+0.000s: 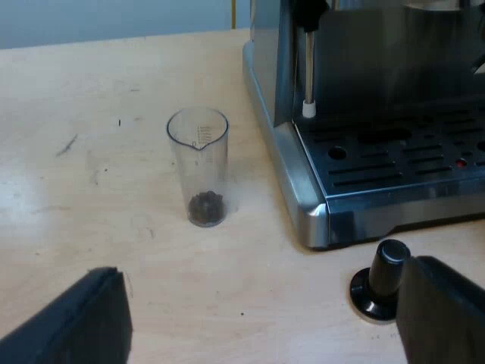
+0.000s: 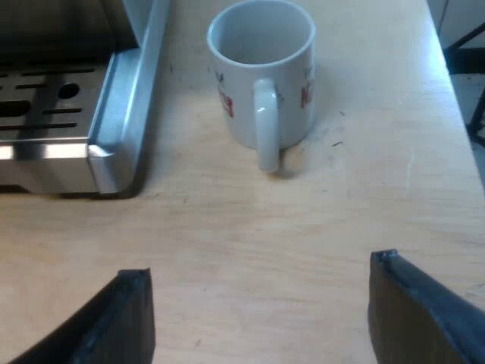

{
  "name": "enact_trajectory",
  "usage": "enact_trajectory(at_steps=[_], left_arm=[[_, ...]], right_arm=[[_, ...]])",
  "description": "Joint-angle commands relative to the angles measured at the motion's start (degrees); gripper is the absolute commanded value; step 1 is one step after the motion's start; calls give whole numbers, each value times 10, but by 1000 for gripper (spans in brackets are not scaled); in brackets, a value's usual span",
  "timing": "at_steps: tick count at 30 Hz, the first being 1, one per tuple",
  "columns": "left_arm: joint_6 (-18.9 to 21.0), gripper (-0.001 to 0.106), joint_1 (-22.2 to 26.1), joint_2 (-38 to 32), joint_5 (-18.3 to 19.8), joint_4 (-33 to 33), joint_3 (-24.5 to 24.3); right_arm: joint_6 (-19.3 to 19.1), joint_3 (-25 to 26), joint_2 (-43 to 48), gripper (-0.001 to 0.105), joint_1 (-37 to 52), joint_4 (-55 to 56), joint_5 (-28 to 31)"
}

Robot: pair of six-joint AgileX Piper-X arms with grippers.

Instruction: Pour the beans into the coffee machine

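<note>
Left wrist view first: the left gripper (image 1: 258, 326) hangs low over the desk (image 1: 114, 76), fingers spread wide and holding nothing. Straight ahead of it stands the measuring glass (image 1: 198, 167), upright and alone on the wood, just beside the espresso machine (image 1: 364, 114) but not touching it. A small heap of beans (image 1: 205, 207) sits in the bottom of the glass. A tamper (image 1: 383, 280) with a black knob rests at the machine's front corner, right by one of the gripper's fingers. Beyond it, the steam wand (image 1: 308, 68) hangs over the drip tray (image 1: 394, 159).

By my read the job in hand is the pickup, and nothing is poured yet. To do it well, go in level with one finger either side of the glass and take it around mid-height. Keep it upright on the way up, since clear plastic can slip and those beans will roll. Mind the tamper on the way in.

Over to the right wrist view: the right gripper (image 2: 261, 318) is also wide and empty above bare desk. A white mug (image 2: 261, 76) stands near the machine's corner, handle towards the gripper. That arm looks best kept clear.
</note>
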State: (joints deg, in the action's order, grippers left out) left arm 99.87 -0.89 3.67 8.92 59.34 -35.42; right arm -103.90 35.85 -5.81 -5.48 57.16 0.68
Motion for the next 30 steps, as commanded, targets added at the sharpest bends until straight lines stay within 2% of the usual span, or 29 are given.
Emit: enact_trajectory(at_steps=[1,11,15,24,28,30], left_arm=[[2,74,-3,20,3,-5,-16],[-13,74,-3,58,17,-5,-40],[-13,74,-3,66,25,-5,-40],[-13,74,-3,87,35,-24,-46],[-13,74,-3,94,38,-28,-45],[-13,74,-3,96,38,-28,-45]], right_arm=[[-17,28,-30,62,-1,0,-36],[-32,66,-71,62,-1,-10,-101],[-60,88,-103,62,-1,-12,-128],[-61,120,-165,62,-1,-55,-210],[-58,122,-196,62,-9,-69,-268],[-56,122,-210,62,-16,-77,-271]])
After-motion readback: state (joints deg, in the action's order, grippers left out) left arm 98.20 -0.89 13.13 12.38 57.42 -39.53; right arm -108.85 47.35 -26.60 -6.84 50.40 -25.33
